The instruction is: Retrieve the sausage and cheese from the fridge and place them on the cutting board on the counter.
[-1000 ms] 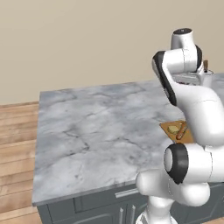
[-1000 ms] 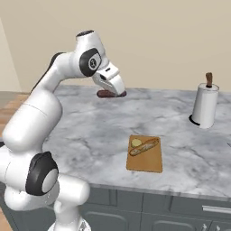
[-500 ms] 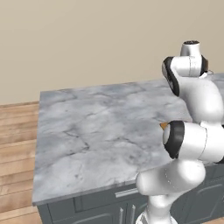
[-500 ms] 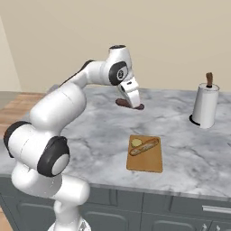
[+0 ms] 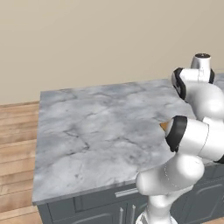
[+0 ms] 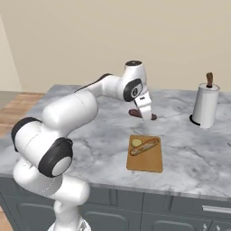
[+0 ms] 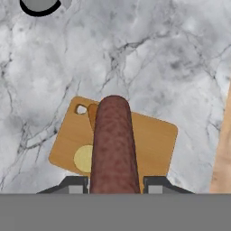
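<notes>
gripper (image 6: 147, 115): was clamped tight on the sausage (image 7: 114, 149), hanging above the counter (image 6: 189, 149) just behind the cutting board (image 6: 149, 162)

sausage: reddish-brown, stuck out between the fingertips (image 7: 155, 184); in the hand view it ran right over the board

cheese (image 6: 136, 142): pale yellow lump, sat on the board's far-left part, next to a long brownish thing (image 6: 145, 146)

paper towel holder (image 6: 205, 106): upright, far right of the counter, well apart from the board

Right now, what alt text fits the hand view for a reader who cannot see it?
A reddish-brown sausage is clamped in the gripper, above a wooden cutting board on a marble counter. A pale yellow cheese lies on the board.
</notes>
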Robot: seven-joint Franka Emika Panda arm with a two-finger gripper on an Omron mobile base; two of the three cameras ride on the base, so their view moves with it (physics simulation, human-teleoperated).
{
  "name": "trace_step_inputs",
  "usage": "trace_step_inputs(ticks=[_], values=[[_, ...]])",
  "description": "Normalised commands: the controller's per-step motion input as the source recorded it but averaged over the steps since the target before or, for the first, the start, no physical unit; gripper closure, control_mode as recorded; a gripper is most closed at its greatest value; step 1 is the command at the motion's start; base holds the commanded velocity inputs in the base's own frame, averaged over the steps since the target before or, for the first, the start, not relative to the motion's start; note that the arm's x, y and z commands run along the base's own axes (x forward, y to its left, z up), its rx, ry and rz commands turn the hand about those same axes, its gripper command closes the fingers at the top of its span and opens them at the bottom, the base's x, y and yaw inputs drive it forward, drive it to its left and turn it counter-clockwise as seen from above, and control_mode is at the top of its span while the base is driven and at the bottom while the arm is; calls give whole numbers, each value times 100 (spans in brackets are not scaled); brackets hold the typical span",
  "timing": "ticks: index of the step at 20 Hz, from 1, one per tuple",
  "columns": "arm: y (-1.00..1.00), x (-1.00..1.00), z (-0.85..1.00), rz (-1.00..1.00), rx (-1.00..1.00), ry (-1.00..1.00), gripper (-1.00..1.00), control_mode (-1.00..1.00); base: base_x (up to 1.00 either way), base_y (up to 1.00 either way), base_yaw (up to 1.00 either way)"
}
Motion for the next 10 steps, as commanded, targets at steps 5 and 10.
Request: trace_step_inputs(ticks=[5,10], values=[[-16,-8,-63,-5,0,-19,100,-100,0,0,0],[-11,-26,-49,-6,0,-17,100,-100,0,0,0]])
